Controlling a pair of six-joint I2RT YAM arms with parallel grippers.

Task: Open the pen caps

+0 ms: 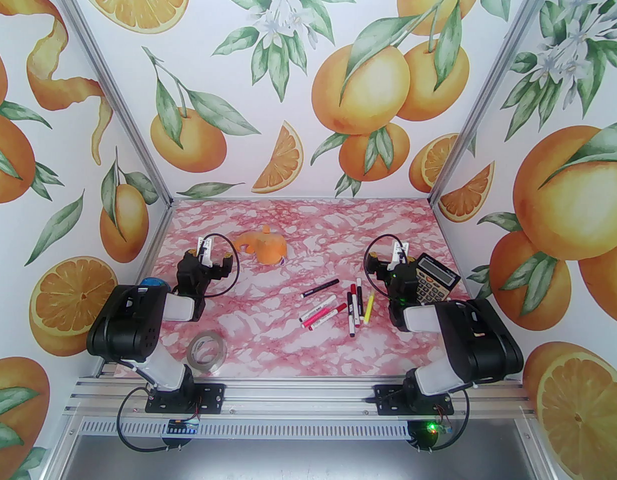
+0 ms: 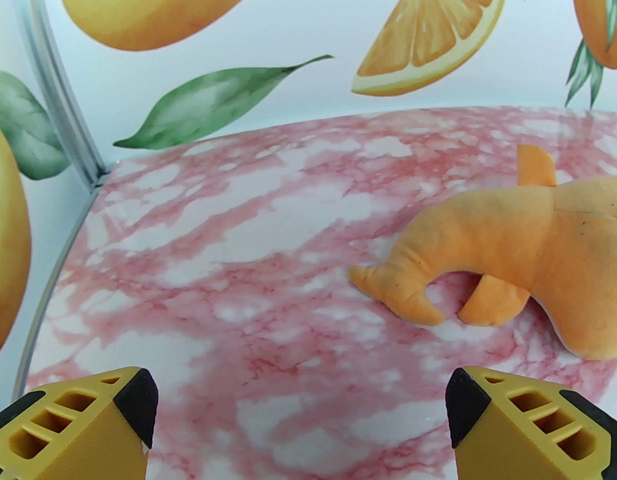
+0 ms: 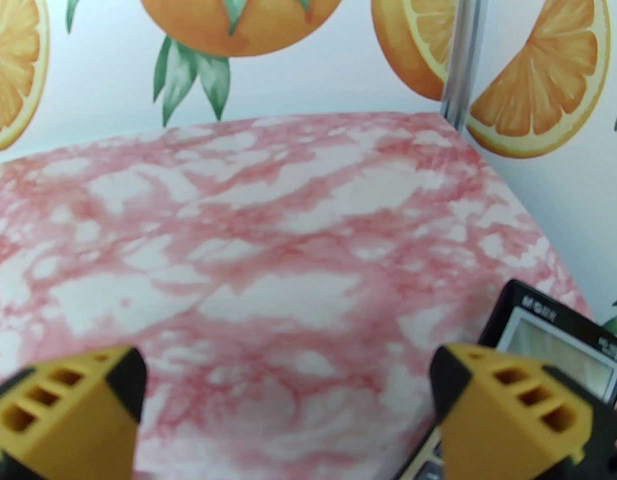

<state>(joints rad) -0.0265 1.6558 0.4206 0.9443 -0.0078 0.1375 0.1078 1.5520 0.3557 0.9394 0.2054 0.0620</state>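
Several pens lie loose in the middle of the pink marble table, between the two arms. Some are mostly black, one yellow, one mostly pink; the others are white-barrelled with red or black ends. Red and black pen caps sit on the pens' ends, too small to see closely. My left gripper hovers open over the far left of the table, nothing between its yellow fingers. Right of the pens, my right gripper is open and empty too.
An orange plush toy lies just right of the left gripper. A black calculator sits under the right gripper's right finger. A tape roll lies near the front left. A blue object peeks out behind the left arm.
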